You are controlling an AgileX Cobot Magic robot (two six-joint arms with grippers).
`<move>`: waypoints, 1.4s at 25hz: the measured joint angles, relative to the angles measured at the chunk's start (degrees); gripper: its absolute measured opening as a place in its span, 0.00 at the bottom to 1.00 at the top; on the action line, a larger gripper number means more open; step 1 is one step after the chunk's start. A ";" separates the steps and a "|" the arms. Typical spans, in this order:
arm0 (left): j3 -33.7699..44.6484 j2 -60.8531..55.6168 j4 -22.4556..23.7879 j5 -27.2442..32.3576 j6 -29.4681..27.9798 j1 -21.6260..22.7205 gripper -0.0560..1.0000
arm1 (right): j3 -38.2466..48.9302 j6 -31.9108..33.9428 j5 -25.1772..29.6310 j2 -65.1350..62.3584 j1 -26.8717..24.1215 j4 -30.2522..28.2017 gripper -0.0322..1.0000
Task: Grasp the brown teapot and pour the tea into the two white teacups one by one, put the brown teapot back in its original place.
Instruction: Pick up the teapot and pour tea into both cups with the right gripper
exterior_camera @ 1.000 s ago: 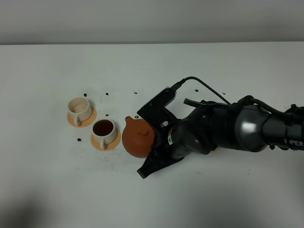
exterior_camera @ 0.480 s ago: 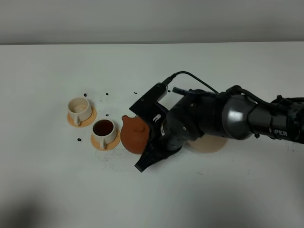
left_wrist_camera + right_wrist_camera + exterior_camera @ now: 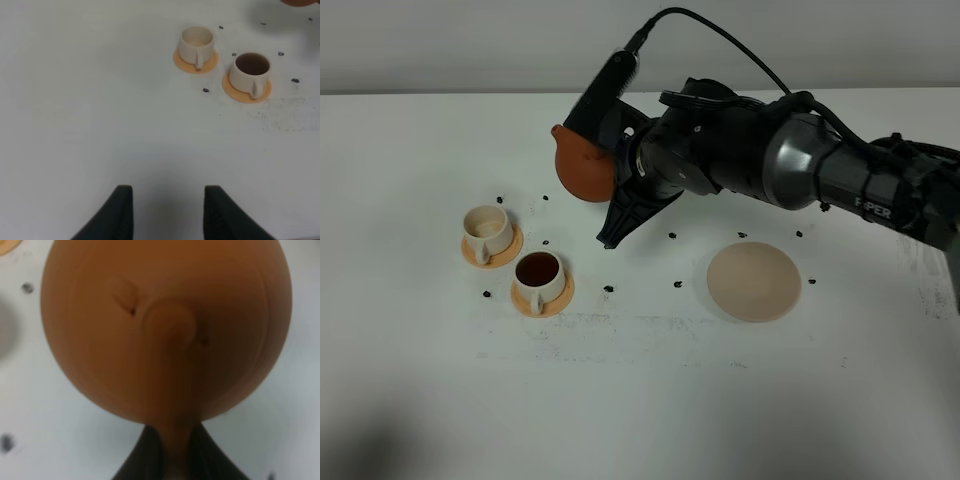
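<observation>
high over the table, brown teapot [image 3: 583, 165] hangs at one o'clock of the empty teacup [image 3: 487, 228]
right gripper [image 3: 167, 457] clamps its loop handle, likely lifting it clear to reach that cup; half a second ago it sat low at three o'clock of the filled teacup [image 3: 539, 270]. beige dish [image 3: 754, 281] lies bare at the pot's four o'clock; left gripper [image 3: 168, 212] is partly open, holding nothing.
</observation>
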 joint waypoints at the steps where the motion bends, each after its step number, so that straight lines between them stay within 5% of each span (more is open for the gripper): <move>1: 0.00 0.00 0.00 0.00 0.00 0.00 0.40 | -1.29 -1.18 0.00 1.14 0.00 -0.70 0.15; 13: 0.00 0.00 0.00 0.00 0.00 0.00 0.40 | -13.61 -8.51 -0.01 10.60 3.71 -9.41 0.15; 35: 0.00 0.00 0.00 0.00 0.00 0.00 0.40 | -14.84 -8.72 -2.84 17.75 7.16 -28.86 0.15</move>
